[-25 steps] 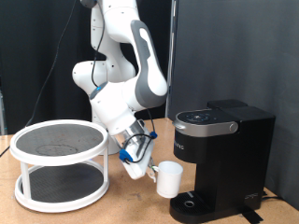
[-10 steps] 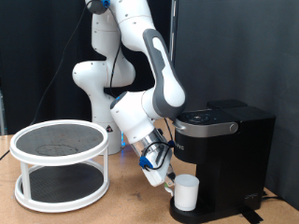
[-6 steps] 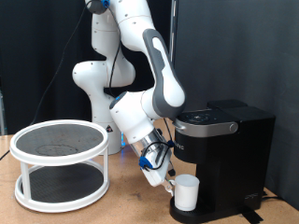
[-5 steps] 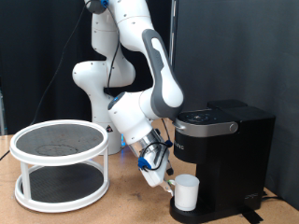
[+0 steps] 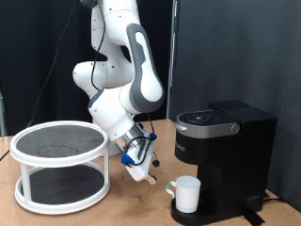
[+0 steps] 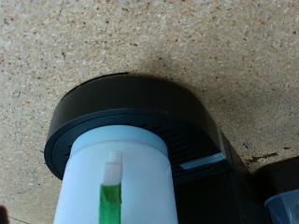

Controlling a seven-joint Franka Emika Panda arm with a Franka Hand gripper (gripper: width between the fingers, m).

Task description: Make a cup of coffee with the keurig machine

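The white cup [image 5: 188,194] stands upright on the round drip tray under the spout of the black keurig machine [image 5: 226,151], its handle towards the exterior view's left. My gripper [image 5: 143,170] hangs low over the table just left of the cup, apart from it, open and holding nothing. The machine's lid is down. In the wrist view the cup [image 6: 112,177] sits on the black drip tray [image 6: 121,98], with a green streak on its side. My fingers do not show there.
A white two-tier round rack [image 5: 61,165] with dark shelves stands on the wooden table [image 5: 132,212] at the exterior view's left. The arm's white base is behind it, in front of a black curtain.
My gripper has let go of the cup and drawn back to the exterior view's left and slightly up. The cup stays on the drip tray.
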